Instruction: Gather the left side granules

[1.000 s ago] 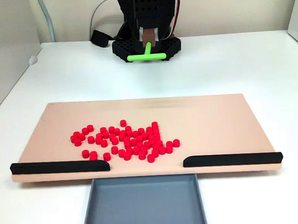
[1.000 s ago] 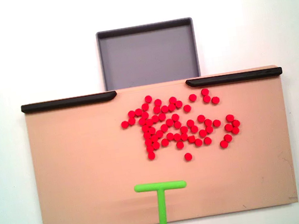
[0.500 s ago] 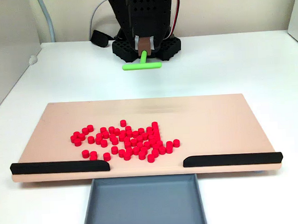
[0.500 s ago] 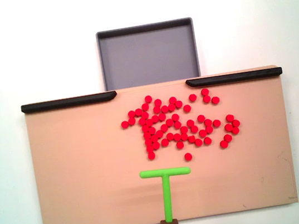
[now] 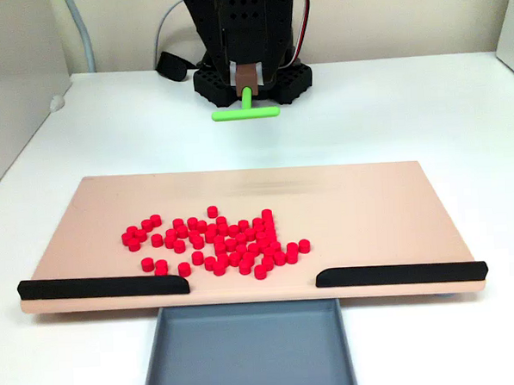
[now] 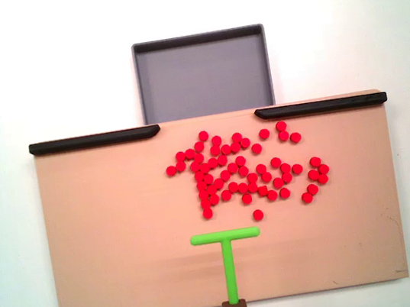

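the claw [image 5: 247, 79] is closed on the stem of the green t-shaped stick [image 5: 245, 112], its crossbar pointing away from the arm and held over the tan board [image 6: 109, 237] in a fixed view. ahead of the crossbar, the red granules [image 6: 245, 171] lie scattered on the board, one stray bead just beyond the bar's tip. past them sit two black rails [image 6: 95, 140] with a gap between, and beyond that gap a grey tray [image 6: 203, 76] on the white bench [image 5: 408, 115].
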`<move>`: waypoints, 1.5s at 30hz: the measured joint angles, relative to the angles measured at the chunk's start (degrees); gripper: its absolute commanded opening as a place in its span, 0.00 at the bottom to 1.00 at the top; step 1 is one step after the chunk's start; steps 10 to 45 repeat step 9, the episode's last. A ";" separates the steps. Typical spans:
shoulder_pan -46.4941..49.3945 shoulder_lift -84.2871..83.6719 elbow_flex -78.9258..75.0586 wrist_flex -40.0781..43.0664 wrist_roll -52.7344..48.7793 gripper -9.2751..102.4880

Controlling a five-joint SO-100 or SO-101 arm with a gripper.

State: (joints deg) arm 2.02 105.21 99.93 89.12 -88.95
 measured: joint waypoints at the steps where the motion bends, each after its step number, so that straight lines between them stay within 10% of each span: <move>1: -0.09 0.00 0.00 0.00 -0.18 0.08; 45: -0.18 0.00 0.00 0.00 -0.53 0.08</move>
